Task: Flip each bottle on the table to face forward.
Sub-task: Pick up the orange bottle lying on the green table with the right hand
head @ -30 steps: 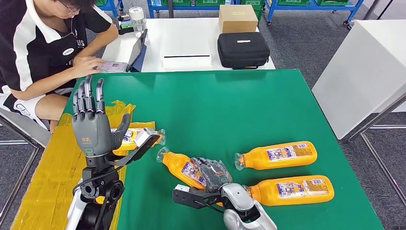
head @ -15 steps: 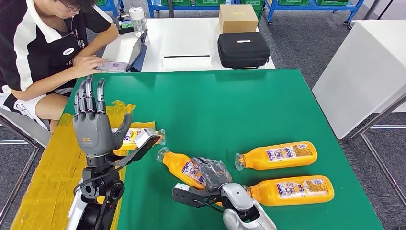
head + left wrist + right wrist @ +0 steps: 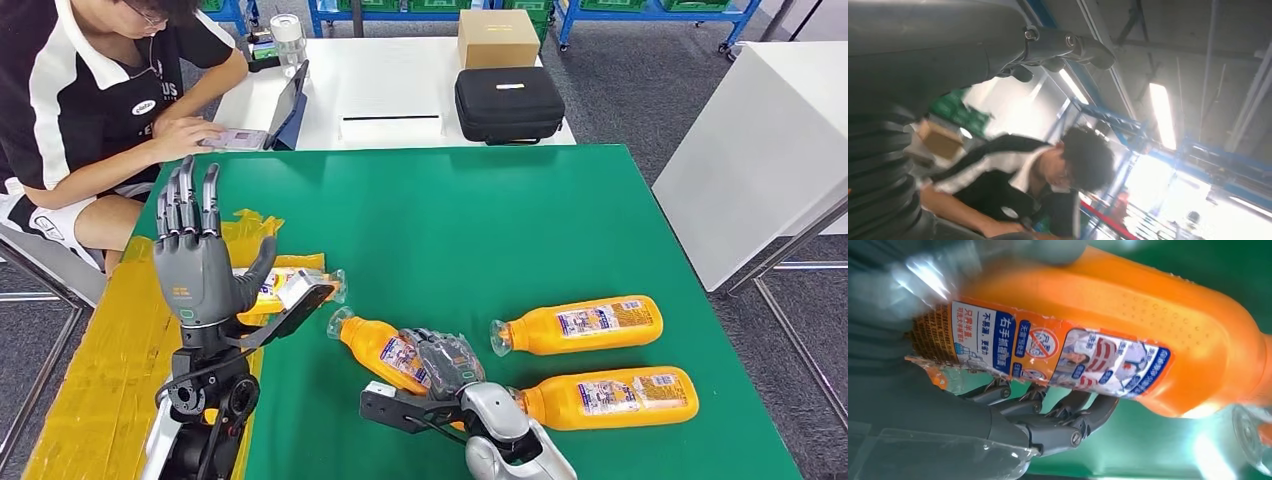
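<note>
Several orange bottles lie on the green table [image 3: 470, 220]. My right hand [image 3: 448, 362] grips the body of one orange bottle [image 3: 385, 353], whose clear cap points to the far left. In the right wrist view that bottle [image 3: 1128, 335] shows its blue and white label, with my fingers [image 3: 1068, 412] curled under it. Two more orange bottles [image 3: 585, 325] [image 3: 610, 397] lie side by side to the right, labels up. A fourth bottle [image 3: 285, 287] lies at the table's left edge, partly hidden behind my left hand [image 3: 200, 265], which is raised, fingers apart and pointing up, holding nothing.
A person [image 3: 90, 90] sits at the far left corner, handling a phone. A white table behind carries a black case [image 3: 508, 103], a cardboard box [image 3: 497, 37] and a tablet. Yellow tape [image 3: 100, 370] covers the surface left of the green table. Another white table [image 3: 760, 140] stands at right.
</note>
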Controlling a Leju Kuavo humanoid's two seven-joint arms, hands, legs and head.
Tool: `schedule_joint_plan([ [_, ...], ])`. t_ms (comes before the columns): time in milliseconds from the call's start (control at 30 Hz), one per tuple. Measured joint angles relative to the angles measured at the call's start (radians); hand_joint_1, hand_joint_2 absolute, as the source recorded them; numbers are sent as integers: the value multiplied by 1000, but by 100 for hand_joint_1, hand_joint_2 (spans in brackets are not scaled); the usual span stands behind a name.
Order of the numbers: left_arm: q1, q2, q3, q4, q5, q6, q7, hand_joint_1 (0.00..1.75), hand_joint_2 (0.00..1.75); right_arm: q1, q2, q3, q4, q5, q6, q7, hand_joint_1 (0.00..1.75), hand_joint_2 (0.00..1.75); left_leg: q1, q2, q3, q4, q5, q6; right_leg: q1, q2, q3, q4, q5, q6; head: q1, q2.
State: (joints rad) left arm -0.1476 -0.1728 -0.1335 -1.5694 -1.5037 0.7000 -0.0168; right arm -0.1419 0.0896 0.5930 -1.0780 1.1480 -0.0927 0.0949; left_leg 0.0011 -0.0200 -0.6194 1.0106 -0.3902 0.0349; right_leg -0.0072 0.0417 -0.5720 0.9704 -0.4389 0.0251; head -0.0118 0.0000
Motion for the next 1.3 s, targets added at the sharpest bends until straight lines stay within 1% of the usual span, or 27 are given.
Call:
schedule_joint_plan([
  [100, 0, -2, 2, 1, 7, 0, -9, 0, 175, 0, 0, -1, 0, -2, -1, 3, 175, 175, 0, 0, 0, 0, 0, 0, 0, 0, 0, 0, 0, 0, 0, 0],
  [133, 0, -3, 2, 4, 42, -4, -41, 0, 175, 5, 1, -8, -6, -26, -32, -13, 175, 175, 0, 0, 0, 0, 0, 0, 0, 0, 0, 0, 0, 0, 0, 0],
  [167, 1, -2, -5, 11, 203, -29, -110, 0, 175, 22, 2, -39, -33, -79, -113, -51, 175, 175, 0, -2, -3, 0, 2, 1, 0, -2, 0, 0, 1, 1, 0, 0],
  [233, 3, 11, -21, 25, 763, -194, -285, 0, 175, 71, 9, -144, -113, -207, -296, -157, 175, 175, 0, -3, -14, 0, 6, 2, 0, -3, -4, 1, 6, 3, 0, 0],
  [267, 3, 20, -28, 31, 1029, -281, -348, 0, 175, 95, 14, -196, -150, -251, -363, -196, 175, 175, 0, -3, -19, 0, 8, 2, 0, -4, -6, 1, 8, 4, 0, 0],
  [300, 1, 28, -27, 34, 1171, -348, -373, 0, 175, 107, 18, -224, -167, -266, -380, -215, 175, 175, 0, -2, -21, 1, 9, 2, 0, -4, -8, 1, 9, 4, 0, 0],
  [333, -1, 33, -26, 38, 1210, -365, -383, 0, 175, 114, 22, -236, -174, -272, -392, -222, 175, 175, 0, -2, -22, 1, 9, 2, 0, -4, -9, 1, 8, 4, 0, 0],
  [533, -13, 42, -24, 61, 1245, -388, -387, 0, 175, 125, 30, -258, -195, -285, -417, -237, 175, 175, 0, -2, -23, 0, 9, 2, 0, -4, -10, 1, 8, 4, 0, 0],
  [667, -22, 45, -24, 78, 1287, -422, -385, 0, 175, 127, 34, -273, -205, -312, -451, -268, 175, 175, 0, -2, -23, 1, 9, 2, -1, -4, -10, 1, 8, 4, 0, 0],
  [733, -29, 47, -24, 90, 1323, -461, -379, 0, 175, 127, 35, -277, -208, -338, -476, -298, 175, 175, 0, -2, -24, 1, 9, 2, -1, -4, -10, 1, 8, 4, 0, 0],
  [833, -37, 52, -27, 108, 1360, -519, -368, 0, 175, 127, 35, -278, -208, -386, -514, -366, 175, 175, 0, -2, -24, 1, 9, 2, -1, -4, -11, 1, 8, 4, 0, 0],
  [967, -49, 57, -40, 133, 1377, -577, -357, 0, 175, 124, 38, -278, -208, -438, -537, -441, 175, 175, 0, -2, -24, 1, 9, 2, 0, -4, -11, 1, 8, 4, 0, 0],
  [1100, -55, 62, -61, 153, 1422, -692, -333, 0, 175, 107, 40, -272, -207, -473, -550, -508, 175, 175, 0, -2, -25, 1, 9, 2, 0, -4, -12, 1, 8, 4, 0, 0],
  [1167, -59, 65, -71, 163, 1439, -737, -326, 0, 175, 95, 42, -267, -204, -480, -552, -524, 175, 175, 0, -2, -25, 1, 9, 2, 0, -4, -12, 1, 8, 4, 0, 0],
  [1300, -65, 69, -80, 175, 1446, -754, -322, 0, 175, 82, 46, -263, -200, -484, -554, -531, 175, 175, 0, -2, -25, 1, 9, 2, -1, -4, -12, 1, 8, 4, 0, 0],
])
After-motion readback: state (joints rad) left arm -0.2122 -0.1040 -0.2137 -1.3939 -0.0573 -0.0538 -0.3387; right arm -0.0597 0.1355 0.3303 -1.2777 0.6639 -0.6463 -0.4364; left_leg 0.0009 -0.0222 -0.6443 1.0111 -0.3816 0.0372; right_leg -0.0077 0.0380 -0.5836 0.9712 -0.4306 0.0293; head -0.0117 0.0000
